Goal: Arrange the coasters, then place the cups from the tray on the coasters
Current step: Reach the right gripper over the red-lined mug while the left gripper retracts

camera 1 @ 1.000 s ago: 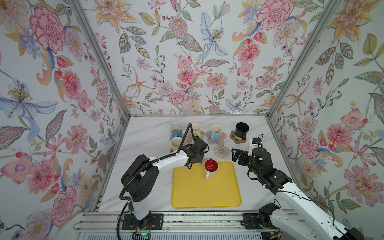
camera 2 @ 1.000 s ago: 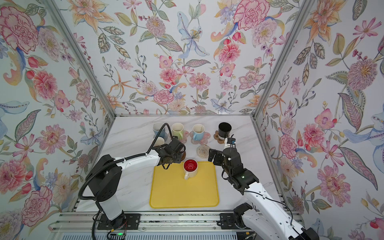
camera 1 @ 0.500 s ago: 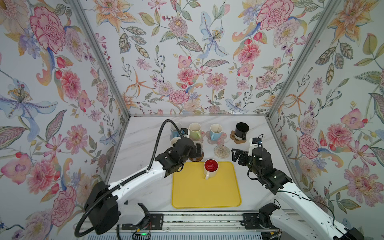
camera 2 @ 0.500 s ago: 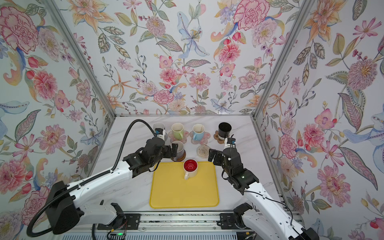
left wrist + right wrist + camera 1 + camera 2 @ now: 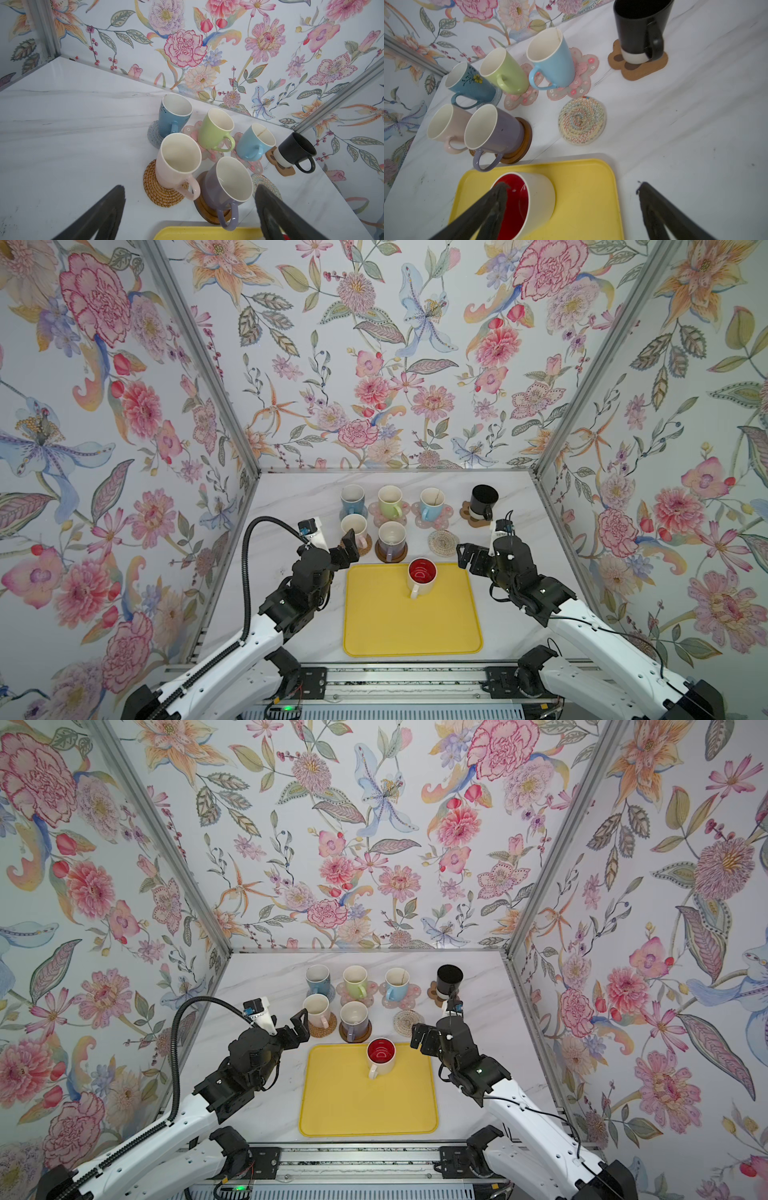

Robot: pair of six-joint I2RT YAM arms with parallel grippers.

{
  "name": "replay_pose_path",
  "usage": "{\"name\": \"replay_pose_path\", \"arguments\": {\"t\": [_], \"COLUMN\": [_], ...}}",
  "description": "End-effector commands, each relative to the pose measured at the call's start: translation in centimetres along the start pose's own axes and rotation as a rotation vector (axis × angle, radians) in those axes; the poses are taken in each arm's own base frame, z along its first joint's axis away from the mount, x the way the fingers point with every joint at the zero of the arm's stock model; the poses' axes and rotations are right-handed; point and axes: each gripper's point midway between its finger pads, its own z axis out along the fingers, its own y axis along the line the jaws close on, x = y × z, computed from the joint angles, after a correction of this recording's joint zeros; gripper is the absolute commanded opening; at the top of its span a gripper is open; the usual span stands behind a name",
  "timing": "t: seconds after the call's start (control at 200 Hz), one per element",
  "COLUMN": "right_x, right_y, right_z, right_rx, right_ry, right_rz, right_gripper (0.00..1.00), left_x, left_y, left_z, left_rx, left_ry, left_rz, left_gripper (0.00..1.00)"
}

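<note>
One cup stays on the yellow tray [image 5: 415,626]: a white cup with red inside [image 5: 422,576] [image 5: 537,197]. The lilac cup [image 5: 391,540] [image 5: 226,187] stands on the dark wooden disc [image 5: 204,209]. The pale pink cup [image 5: 354,527] stands on the rattan coaster [image 5: 158,193]. My left gripper [image 5: 348,549] [image 5: 190,187] hangs open and empty, left of the lilac cup, near the pink cup. My right gripper [image 5: 467,558] [image 5: 571,186] is open and empty over the tray's far right corner. The cream rope coaster [image 5: 443,542] [image 5: 581,121] lies bare.
In the back row stand a dark blue cup [image 5: 352,497], a pale green cup [image 5: 390,499] and a light blue cup [image 5: 431,502] on their coasters. A black cup [image 5: 484,499] stands on the brown paw coaster [image 5: 633,70]. Floral walls close in three sides.
My left gripper opened and let go of the lilac cup, which now stands on the wooden disc. The left arm then drew back to the left. The right arm has moved slightly to the left.
</note>
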Motion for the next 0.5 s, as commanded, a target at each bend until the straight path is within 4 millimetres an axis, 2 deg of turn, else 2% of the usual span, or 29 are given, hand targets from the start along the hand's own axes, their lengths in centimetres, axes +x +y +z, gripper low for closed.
{"name": "replay_pose_path", "arguments": {"t": [0.0, 0.12, 0.275, 0.425, 0.495], "right_x": [1.8, 4.2, 7.3, 10.3, 10.9], "right_y": [1.4, 3.8, 7.1, 8.8, 9.5], "right_z": [-0.6, -1.4, -1.9, -0.8, -0.3], "right_rx": [0.049, 0.067, 0.069, 0.115, 0.141], "right_ry": [0.044, 0.067, 0.08, 0.142, 0.156], "right_rz": [0.001, -0.012, -0.01, -0.012, -0.026], "right_gripper": [0.99, 0.99, 0.99, 0.99, 0.99], "left_x": [-0.1, -0.8, -0.6, -0.3, -0.3], "left_y": [1.9, 2.8, 3.4, 3.9, 4.1], "left_z": [-0.1, -0.2, -0.1, -0.5, -0.9], "left_rx": [-0.055, -0.066, -0.046, -0.043, -0.043], "left_ry": [-0.021, -0.032, -0.034, -0.032, -0.036], "left_rz": [0.021, 0.033, 0.003, 0.008, 0.014], "left_gripper": [0.99, 0.99, 0.99, 0.99, 0.99]}}
